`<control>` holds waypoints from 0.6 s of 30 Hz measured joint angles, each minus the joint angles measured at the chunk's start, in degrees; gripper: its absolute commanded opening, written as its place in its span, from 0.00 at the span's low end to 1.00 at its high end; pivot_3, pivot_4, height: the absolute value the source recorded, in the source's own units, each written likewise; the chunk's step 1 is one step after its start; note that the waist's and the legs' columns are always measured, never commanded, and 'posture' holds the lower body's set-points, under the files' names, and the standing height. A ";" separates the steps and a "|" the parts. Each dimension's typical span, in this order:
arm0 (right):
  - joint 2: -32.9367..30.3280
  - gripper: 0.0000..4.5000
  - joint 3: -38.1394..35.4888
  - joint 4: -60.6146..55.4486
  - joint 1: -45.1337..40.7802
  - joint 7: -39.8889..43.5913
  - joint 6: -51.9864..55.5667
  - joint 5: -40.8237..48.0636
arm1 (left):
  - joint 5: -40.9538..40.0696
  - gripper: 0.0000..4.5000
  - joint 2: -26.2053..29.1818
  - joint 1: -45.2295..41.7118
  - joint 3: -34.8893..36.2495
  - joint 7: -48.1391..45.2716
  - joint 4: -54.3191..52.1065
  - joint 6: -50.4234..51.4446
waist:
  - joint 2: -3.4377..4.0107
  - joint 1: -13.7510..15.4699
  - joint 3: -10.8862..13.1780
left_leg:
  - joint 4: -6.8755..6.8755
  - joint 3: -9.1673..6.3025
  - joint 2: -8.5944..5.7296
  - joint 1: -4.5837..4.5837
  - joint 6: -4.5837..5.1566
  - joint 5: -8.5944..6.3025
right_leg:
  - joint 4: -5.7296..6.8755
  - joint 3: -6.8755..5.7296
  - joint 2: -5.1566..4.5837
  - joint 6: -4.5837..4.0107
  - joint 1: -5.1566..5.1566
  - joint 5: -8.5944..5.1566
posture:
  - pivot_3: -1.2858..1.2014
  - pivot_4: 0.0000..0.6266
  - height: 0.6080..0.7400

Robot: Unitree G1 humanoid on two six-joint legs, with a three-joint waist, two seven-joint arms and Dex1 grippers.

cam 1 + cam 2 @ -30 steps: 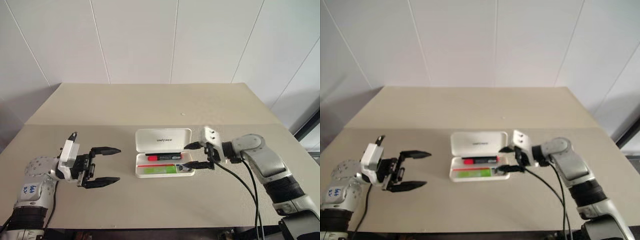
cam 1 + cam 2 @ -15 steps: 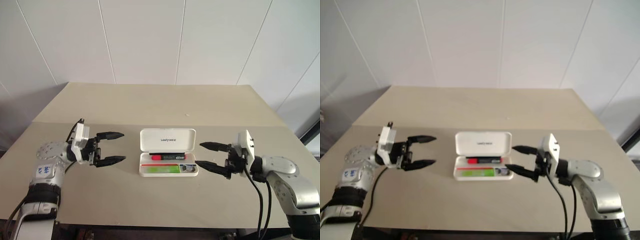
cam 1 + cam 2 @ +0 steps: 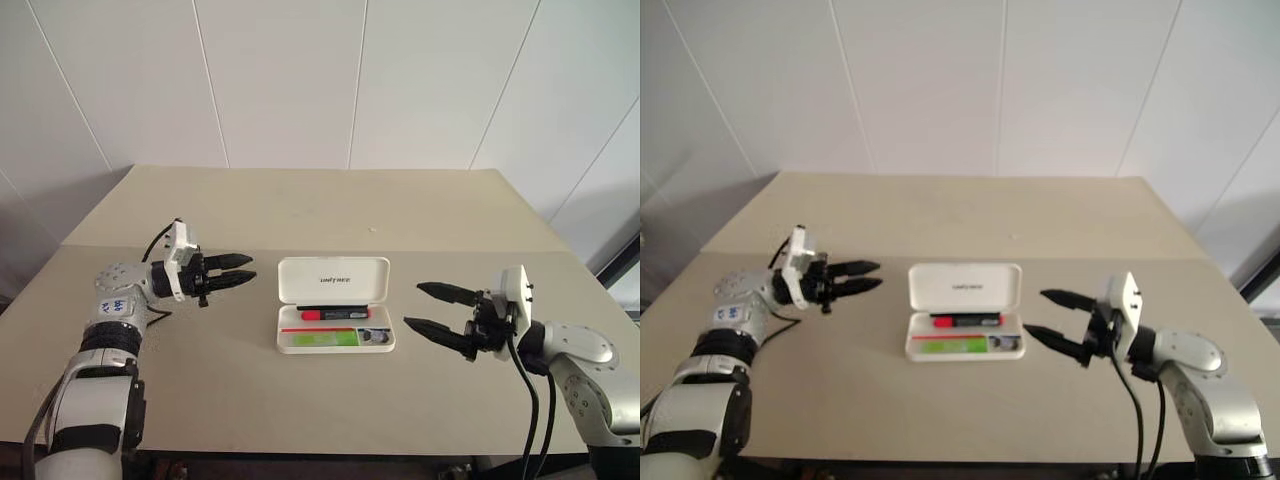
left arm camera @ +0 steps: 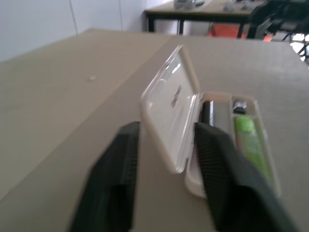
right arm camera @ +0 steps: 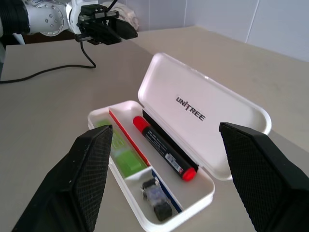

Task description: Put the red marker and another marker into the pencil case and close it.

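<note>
We're pretty sure this is a lab or test room, not anyone's home. The beige table (image 3: 330,205) is a plain bare worktop pushed up against a wall of big white panels (image 3: 280,80) with thin seams, no decoration anywhere. In the left wrist view we can make out another dark-framed table (image 4: 203,10) farther back with blurry gear on top and something orange (image 4: 224,30) under it, which says shared workspace to us. We also spot a loose black cable (image 5: 48,67) trailing across the tabletop, very much robotics-bench vibes.
</note>
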 measured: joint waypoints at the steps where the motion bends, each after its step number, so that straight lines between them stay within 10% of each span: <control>1: -0.18 1.00 -0.03 0.15 0.01 0.05 -0.17 0.01 | 0.84 0.11 0.01 -0.79 -0.11 0.57 1.36 -0.52 | 0.00 -0.02 0.00 | 0.00 0.00 0.00 0.00 0.00 0.00 | 0.00 0.00 0.00 0.00 0.00 0.00 | 0.52 0.24 1.00; 18: -1.35 1.00 -0.04 3.89 -1.34 2.83 -1.90 0.78 | 13.51 0.01 -6.87 -7.57 -3.12 15.67 13.46 -4.32 | -0.03 0.09 0.02 | 0.26 -0.02 -0.04 -0.11 0.03 -0.02 | 0.04 0.01 -0.01 0.13 0.02 0.07 | 0.52 0.24 1.00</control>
